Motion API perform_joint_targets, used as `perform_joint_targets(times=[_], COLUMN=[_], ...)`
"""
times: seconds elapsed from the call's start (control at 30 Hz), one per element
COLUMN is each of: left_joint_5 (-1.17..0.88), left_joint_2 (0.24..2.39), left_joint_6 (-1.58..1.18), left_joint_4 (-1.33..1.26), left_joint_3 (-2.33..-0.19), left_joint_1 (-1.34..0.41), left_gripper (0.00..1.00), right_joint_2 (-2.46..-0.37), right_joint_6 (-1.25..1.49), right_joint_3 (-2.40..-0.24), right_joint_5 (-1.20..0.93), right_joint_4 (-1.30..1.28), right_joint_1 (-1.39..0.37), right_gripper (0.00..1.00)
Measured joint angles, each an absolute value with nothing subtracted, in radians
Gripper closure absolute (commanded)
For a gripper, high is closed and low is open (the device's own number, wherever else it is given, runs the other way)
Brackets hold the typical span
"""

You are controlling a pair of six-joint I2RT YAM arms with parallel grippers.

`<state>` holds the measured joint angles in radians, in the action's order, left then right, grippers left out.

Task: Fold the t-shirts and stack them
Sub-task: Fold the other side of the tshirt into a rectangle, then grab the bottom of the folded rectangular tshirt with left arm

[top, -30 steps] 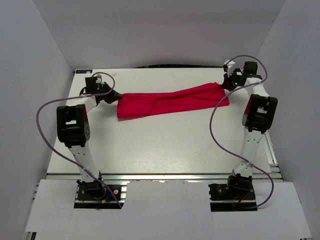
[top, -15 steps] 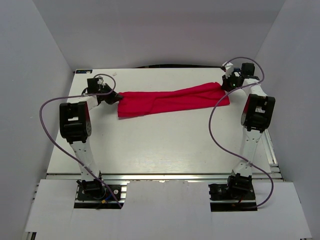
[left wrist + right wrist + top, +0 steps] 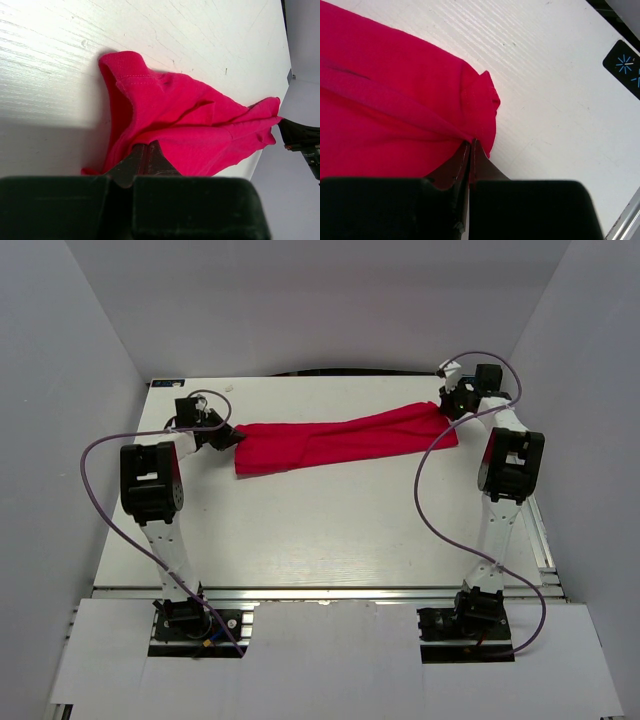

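Observation:
The red t-shirt (image 3: 340,440) lies stretched in a long band across the far part of the white table (image 3: 320,530). My left gripper (image 3: 232,436) is shut on its left end; the left wrist view shows the jaws pinched on the bunched cloth (image 3: 190,125). My right gripper (image 3: 446,410) is shut on the right end; in the right wrist view the fingertips (image 3: 471,145) pinch a fold of the t-shirt (image 3: 385,115) near its hem. The cloth between the grippers is drawn out nearly straight in long folds.
Grey walls (image 3: 90,390) close in the table on the left, right and back. A dark tag with blue marks (image 3: 624,65) sits near the table's right edge. Purple cables (image 3: 95,500) loop beside each arm.
The right gripper has moved a little farther back and left with its end of the t-shirt. The left gripper has shifted slightly. The cloth stays held at both ends.

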<state>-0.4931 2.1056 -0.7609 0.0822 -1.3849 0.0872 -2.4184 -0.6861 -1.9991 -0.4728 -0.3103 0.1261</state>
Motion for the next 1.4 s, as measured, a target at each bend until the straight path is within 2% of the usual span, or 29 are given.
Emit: perform_joint_targets(times=[0.03,0.13,0.17,0.37,0.4,0.5,0.63,0.73,0.83,0.93,0.97,1.27,1.4], left_joint_5=[-0.492,-0.486,-0.484,-0.450,-0.443,-0.418,-0.383,-0.360,-0.336,-0.324,-0.326,-0.413,-0.468], left_joint_2=[2.106,2.106,2.106,2.108,2.111,2.122,2.122,2.117,2.098,2.052,2.024,1.862,1.877], left_joint_6=[-0.761,-0.761,-0.761,-0.765,-0.763,-0.760,-0.751,-0.736,-0.706,-0.674,-0.661,-0.580,-0.556], left_joint_4=[0.083,0.084,0.088,0.114,0.121,0.138,0.161,0.169,0.189,0.202,0.207,0.250,0.293], left_joint_3=[-1.385,-1.386,-1.389,-1.414,-1.424,-1.465,-1.507,-1.520,-1.521,-1.505,-1.490,-1.347,-1.315], left_joint_1=[0.087,0.087,0.087,0.087,0.088,0.090,0.093,0.093,0.093,0.095,0.097,0.122,0.122], left_gripper=[1.00,1.00,1.00,0.67,0.57,0.44,0.38,0.36,0.36,0.36,0.36,0.34,0.25], right_joint_2=[-2.419,-2.430,-2.435,-2.445,-2.445,-2.432,-2.399,-2.353,-2.312,-2.303,-2.306,-2.360,-2.369], right_joint_6=[-0.683,-0.668,-0.661,-0.620,-0.610,-0.587,-0.564,-0.559,-0.580,-0.611,-0.618,-0.646,-0.663], right_joint_3=[-1.999,-1.999,-1.999,-1.998,-1.995,-1.973,-1.958,-1.947,-1.947,-1.967,-1.972,-1.980,-1.977], right_joint_5=[-0.471,-0.462,-0.454,-0.395,-0.387,-0.372,-0.376,-0.437,-0.535,-0.617,-0.637,-0.709,-0.702], right_joint_4=[-0.305,-0.282,-0.277,-0.229,-0.213,-0.179,-0.167,-0.167,-0.183,-0.226,-0.245,-0.404,-0.462], right_joint_1=[0.126,0.123,0.121,0.121,0.123,0.134,0.153,0.165,0.171,0.163,0.158,0.116,0.116], right_gripper=[0.99,0.81,0.72,0.53,0.52,0.47,0.47,0.52,0.62,0.78,0.79,0.85,0.86])
